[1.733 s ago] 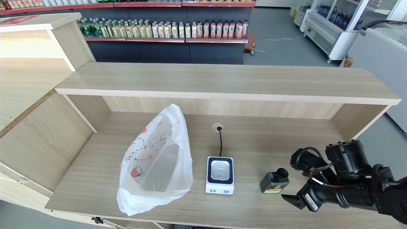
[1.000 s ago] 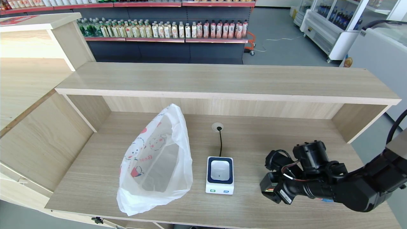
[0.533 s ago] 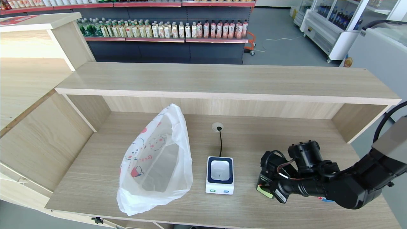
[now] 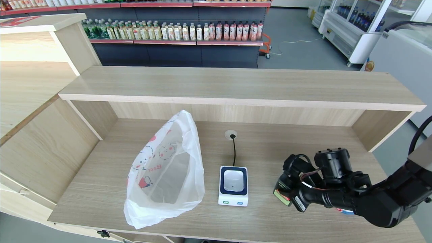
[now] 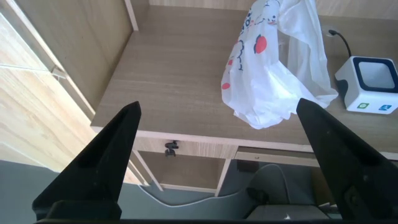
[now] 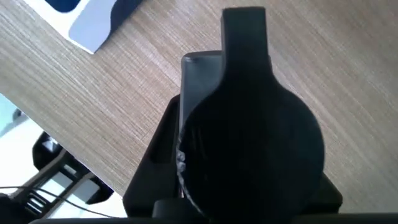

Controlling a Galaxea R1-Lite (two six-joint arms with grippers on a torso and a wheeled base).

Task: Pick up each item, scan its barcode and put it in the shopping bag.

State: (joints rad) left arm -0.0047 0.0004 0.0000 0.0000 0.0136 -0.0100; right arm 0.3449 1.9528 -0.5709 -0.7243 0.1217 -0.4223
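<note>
A small dark container with a round black cap and green label [image 4: 282,195] is tilted just right of the barcode scanner [image 4: 233,185], and my right gripper [image 4: 287,189] is shut on it, low over the counter. From the right wrist camera the container's black cap [image 6: 252,146] blocks the middle of the view. The white printed shopping bag [image 4: 165,168] stands open left of the scanner. My left gripper [image 5: 217,109] hangs open, with nothing in it, off the counter's front edge, facing the bag [image 5: 273,68] and scanner [image 5: 372,84].
The scanner's black cable [image 4: 234,148] runs back to a grommet hole. A raised wooden ledge [image 4: 236,84] walls the back of the counter, and side panels close both ends. Bare counter [image 4: 87,189] lies left of the bag.
My right arm swung left to the dark container and closed on it. In the last half second it drew slightly back to the right with the container tilted. The bag and scanner stayed put.
</note>
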